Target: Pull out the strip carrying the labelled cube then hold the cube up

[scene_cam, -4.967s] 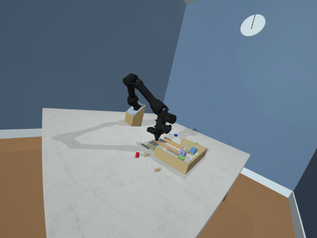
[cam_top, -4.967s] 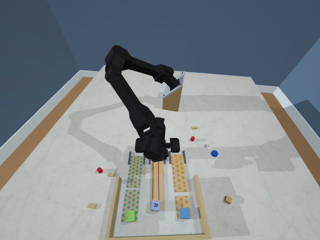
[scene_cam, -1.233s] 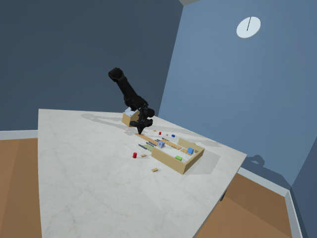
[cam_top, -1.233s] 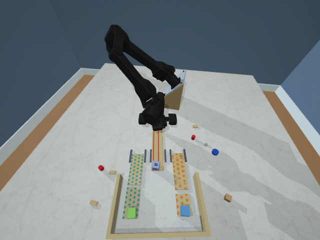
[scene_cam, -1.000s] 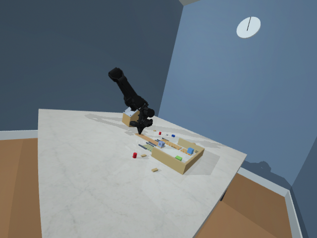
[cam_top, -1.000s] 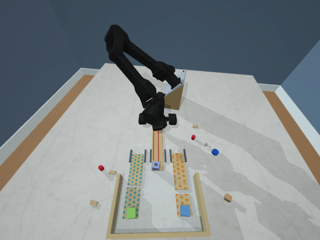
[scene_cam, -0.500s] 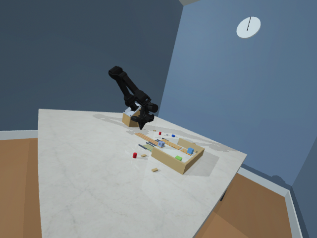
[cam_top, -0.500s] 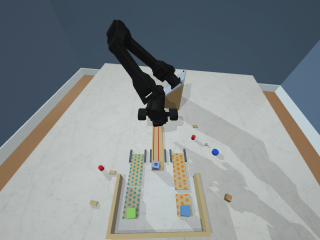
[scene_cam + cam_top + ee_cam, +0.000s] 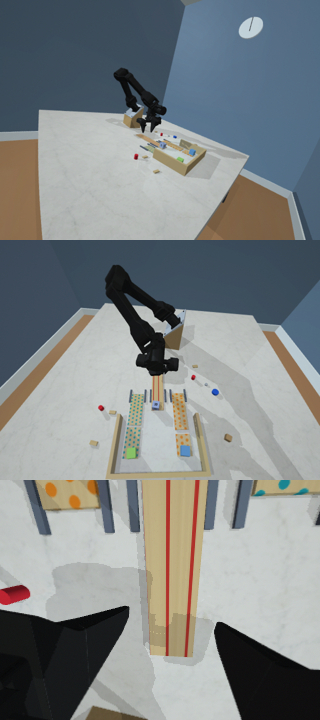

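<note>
The gripper [image 9: 170, 645] is held above the near end of the red-striped strip [image 9: 175, 555], jaws apart and empty, the labelled cube [image 9: 155, 404] being at the far end.

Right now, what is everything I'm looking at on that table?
Striped strip: 1, tan with red lines, centre, whole.
Labelled cube: 1, pale blue, on the striped strip's far end.
Teal-dotted strip: 1, split in two, carries a green cube.
Orange-dotted strip: 1, split in two, carries a blue cube.
Tray: 1, tan, three-walled.
Guide posts: grey, flanking the strips.
Red cylinders: 2, either side.
Blue disc: 1.
Tan blocks: 4, scattered.
Pincer: 1, black, open above the striped strip's near end.
</note>
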